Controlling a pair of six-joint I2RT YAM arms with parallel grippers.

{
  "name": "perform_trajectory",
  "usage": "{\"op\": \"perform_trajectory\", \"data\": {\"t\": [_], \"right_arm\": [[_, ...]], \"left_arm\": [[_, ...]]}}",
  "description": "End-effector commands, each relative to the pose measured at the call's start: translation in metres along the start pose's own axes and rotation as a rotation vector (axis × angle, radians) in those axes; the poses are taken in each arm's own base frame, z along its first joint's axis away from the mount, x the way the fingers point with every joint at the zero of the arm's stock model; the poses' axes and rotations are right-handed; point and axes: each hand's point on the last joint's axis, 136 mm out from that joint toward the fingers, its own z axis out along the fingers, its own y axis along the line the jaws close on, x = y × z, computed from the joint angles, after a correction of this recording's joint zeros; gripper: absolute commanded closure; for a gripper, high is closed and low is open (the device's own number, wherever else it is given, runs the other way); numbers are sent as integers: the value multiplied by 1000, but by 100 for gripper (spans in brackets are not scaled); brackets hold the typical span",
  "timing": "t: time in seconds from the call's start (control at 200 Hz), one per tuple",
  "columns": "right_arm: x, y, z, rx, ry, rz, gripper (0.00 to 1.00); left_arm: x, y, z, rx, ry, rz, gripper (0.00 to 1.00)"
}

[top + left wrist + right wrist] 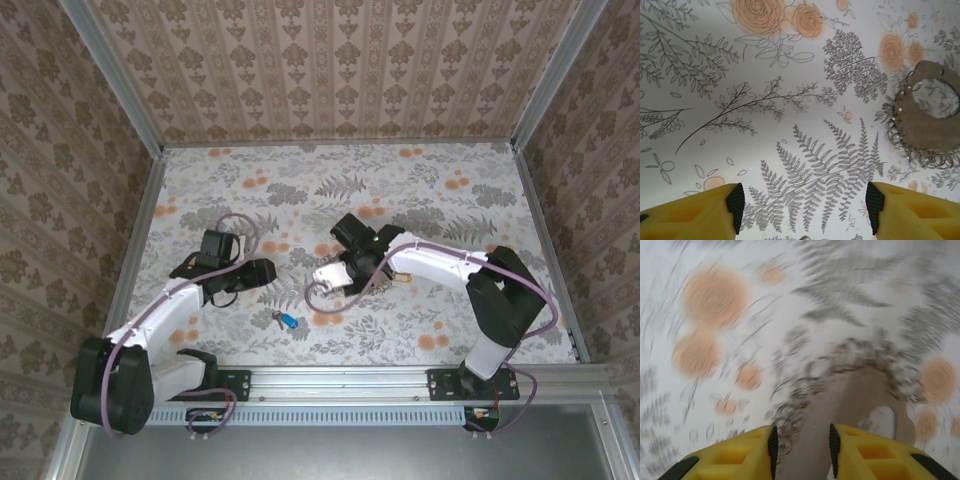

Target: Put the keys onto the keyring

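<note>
The right hand point(802, 447) is part open. Its two yellow fingers point(740, 460) stand a narrow gap apart, and the brown strip of the keyring point(855, 390) shows through that gap, but it lies on the tabletop below, not held. The right wrist view is blurred. In the left wrist view the keyring point(912, 132) is sharper: a flat, matt, brown piece like card or leather, with a rounded outline, a large oval hole through it and a small round hole near its top. Many thin, silvery wire rings point(897, 137) crowd along its edge, overlapping like loose coils. It sits near the middle of the tabletop point(450, 170), below the tip of the right hand.

The left hand point(805, 202) stands part open and grips nothing. Its fingers point(695, 215) are chunky yellow wedges with black inner faces. The keyring lies ahead of it and off to its right, apart from it.

The keys point(284, 320) lie close together on the tabletop near its near edge, between the two arms and apart from both hands. They are tiny and metallic. Blue shows at the head of one, while the other's head is too small to tell.

The tabletop is pale, printed with grey ferns and orange roses. Purple cables point(150, 320) run along the arms.
</note>
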Motion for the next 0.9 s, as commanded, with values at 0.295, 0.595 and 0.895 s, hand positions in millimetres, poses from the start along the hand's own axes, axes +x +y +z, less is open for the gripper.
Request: {"op": "perform_trajectory", "data": {"t": [0.295,0.595,0.895], "right_arm": [[-1,3,-40,40,-140,1815,68],[24,26,-7,1,17,2061,72],[28,22,23,-81,40,2100,76]], "left_arm": [[-13,-13,3,51,-28,7,34],[-16,-23,11,58,51,23,37],[-12,-33,20,49,64,62,37]]}}
